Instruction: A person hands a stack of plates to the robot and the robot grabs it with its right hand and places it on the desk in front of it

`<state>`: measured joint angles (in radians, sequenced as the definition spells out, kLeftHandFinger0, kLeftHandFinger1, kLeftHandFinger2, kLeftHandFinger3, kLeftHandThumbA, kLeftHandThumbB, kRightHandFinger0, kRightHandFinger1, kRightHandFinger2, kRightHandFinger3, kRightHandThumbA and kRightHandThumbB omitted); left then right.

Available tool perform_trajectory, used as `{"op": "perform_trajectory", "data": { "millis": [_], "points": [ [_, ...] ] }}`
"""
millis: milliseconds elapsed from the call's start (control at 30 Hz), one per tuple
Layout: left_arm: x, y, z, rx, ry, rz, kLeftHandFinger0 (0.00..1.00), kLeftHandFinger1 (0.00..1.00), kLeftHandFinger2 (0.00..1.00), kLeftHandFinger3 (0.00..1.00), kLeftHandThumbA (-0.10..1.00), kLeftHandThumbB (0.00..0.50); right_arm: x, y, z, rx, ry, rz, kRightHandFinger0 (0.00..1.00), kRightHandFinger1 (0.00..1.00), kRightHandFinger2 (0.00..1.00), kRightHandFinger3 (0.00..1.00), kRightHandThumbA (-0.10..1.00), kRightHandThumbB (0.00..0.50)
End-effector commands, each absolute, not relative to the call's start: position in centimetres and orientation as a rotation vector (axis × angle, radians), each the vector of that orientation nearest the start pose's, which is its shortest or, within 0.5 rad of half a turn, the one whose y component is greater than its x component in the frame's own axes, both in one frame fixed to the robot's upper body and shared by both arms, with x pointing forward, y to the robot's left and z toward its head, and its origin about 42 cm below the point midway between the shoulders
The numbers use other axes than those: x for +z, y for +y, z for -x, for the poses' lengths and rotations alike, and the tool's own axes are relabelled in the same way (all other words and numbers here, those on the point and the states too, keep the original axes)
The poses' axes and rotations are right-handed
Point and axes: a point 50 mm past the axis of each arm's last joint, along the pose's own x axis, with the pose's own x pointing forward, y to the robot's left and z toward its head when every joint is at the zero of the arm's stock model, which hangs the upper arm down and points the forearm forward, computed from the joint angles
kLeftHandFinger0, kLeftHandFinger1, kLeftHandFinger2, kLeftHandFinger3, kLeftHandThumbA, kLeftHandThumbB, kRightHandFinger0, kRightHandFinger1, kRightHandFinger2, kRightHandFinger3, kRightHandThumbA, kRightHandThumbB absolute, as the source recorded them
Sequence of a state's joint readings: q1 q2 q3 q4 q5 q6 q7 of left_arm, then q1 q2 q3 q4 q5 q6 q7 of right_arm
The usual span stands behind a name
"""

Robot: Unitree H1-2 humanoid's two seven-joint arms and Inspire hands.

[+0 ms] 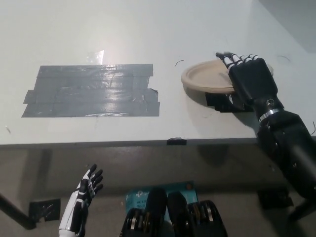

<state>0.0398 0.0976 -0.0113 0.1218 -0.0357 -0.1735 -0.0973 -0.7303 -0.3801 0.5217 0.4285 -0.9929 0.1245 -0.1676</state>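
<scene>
A lab or test room, by the look of it: a plain pale desk [123, 29] marked with a broad patch of grey tape [91, 91] at the left and a small black tape square [224, 102] at the right, and more tape [44, 210] stuck on the bare floor below

Right hand [252, 79] — fingers outstretched
</scene>
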Motion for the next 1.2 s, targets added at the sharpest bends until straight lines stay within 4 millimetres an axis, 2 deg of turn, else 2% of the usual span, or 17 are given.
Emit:
{"op": "perform_trajectory", "data": {
  "millis": [0, 67, 167, 233, 267, 400, 500, 600, 633, 767, 900, 967, 1133, 1167],
  "points": [
    [7.9, 23.8, -27.1, -0.112, -0.079, -0.055, 1.0, 1.0, 1.0, 1.0, 1.0, 0.277, 37.8, -20.9, -43.4, 0.589, -0.237, 1.153, 1.0, 1.0, 1.0, 1.0, 0.75, 0.5],
    [8.0, 23.9, -27.0, -0.11, -0.084, -0.06, 1.0, 1.0, 1.0, 1.0, 1.0, 0.282, 39.6, -20.5, -41.8, 0.639, -0.301, 1.12, 1.0, 1.0, 1.0, 1.0, 0.86, 0.5],
    [8.2, 23.8, -27.3, -0.109, -0.097, -0.057, 1.0, 1.0, 1.0, 1.0, 1.0, 0.272, 42.3, -20.5, -39.6, 0.689, -0.376, 1.11, 1.0, 1.0, 1.0, 1.0, 0.85, 0.5],
    [8.3, 23.8, -27.4, -0.111, -0.099, -0.056, 1.0, 1.0, 1.0, 1.0, 1.0, 0.267, 43.2, -20.6, -38.7, 0.71, -0.398, 1.109, 1.0, 1.0, 1.0, 1.0, 0.85, 0.5],
    [8.3, 23.8, -27.4, -0.113, -0.104, -0.058, 1.0, 1.0, 1.0, 1.0, 1.0, 0.268, 44.3, -20.9, -37.6, 0.745, -0.433, 1.115, 1.0, 1.0, 1.0, 1.0, 0.86, 0.5],
    [8.2, 24.2, -27.2, -0.108, -0.099, -0.065, 1.0, 1.0, 1.0, 1.0, 1.0, 0.275, 45.5, -21.4, -35.7, 0.846, -0.471, 1.089, 1.0, 1.0, 1.0, 1.0, 0.86, 0.5],
    [8.1, 24.2, -27.2, -0.105, -0.094, -0.058, 1.0, 1.0, 1.0, 1.0, 1.0, 0.273, 46.8, -22.0, -34.0, 1.028, -0.453, 1.015, 1.0, 1.0, 1.0, 1.0, 0.77, 0.5],
    [8.0, 24.1, -26.9, -0.102, -0.088, -0.047, 1.0, 1.0, 1.0, 1.0, 1.0, 0.267, 47.5, -22.0, -32.8, 1.162, -0.445, 0.91, 1.0, 1.0, 1.0, 1.0, 0.73, 0.5],
    [8.0, 24.1, -26.9, -0.102, -0.088, -0.047, 1.0, 1.0, 1.0, 1.0, 1.0, 0.262, 47.7, -22.0, -32.4, 1.196, -0.455, 0.876, 1.0, 1.0, 1.0, 1.0, 0.79, 0.5],
    [7.8, 24.3, -26.6, -0.108, -0.087, -0.042, 1.0, 1.0, 1.0, 1.0, 1.0, 0.252, 48.5, -21.6, -30.4, 1.348, -0.528, 0.632, 1.0, 1.0, 1.0, 1.0, 0.82, 0.5],
    [7.9, 24.4, -26.8, -0.105, -0.094, -0.049, 1.0, 1.0, 1.0, 1.0, 1.0, 0.242, 48.5, -21.7, -29.9, 1.346, -0.601, 0.526, 1.0, 1.0, 1.0, 1.0, 0.9, 0.5],
    [7.8, 24.5, -26.7, -0.106, -0.089, -0.041, 1.0, 1.0, 1.0, 1.0, 1.0, 0.249, 48.6, -22.3, -29.6, 1.316, -0.695, 0.391, 1.0, 1.0, 1.0, 1.0, 1.0, 0.5],
    [7.7, 24.4, -26.6, -0.112, -0.089, -0.043, 1.0, 1.0, 1.0, 1.0, 1.0, 0.245, 49.9, -23.7, -28.6, 1.169, -0.799, 0.404, 1.0, 1.0, 1.0, 1.0, 1.0, 0.5],
    [7.7, 24.5, -26.6, -0.112, -0.088, -0.044, 1.0, 1.0, 1.0, 1.0, 1.0, 0.243, 49.9, -24.2, -28.1, 1.126, -0.821, 0.395, 1.0, 1.0, 1.0, 1.0, 0.93, 0.5]
  ]
}}
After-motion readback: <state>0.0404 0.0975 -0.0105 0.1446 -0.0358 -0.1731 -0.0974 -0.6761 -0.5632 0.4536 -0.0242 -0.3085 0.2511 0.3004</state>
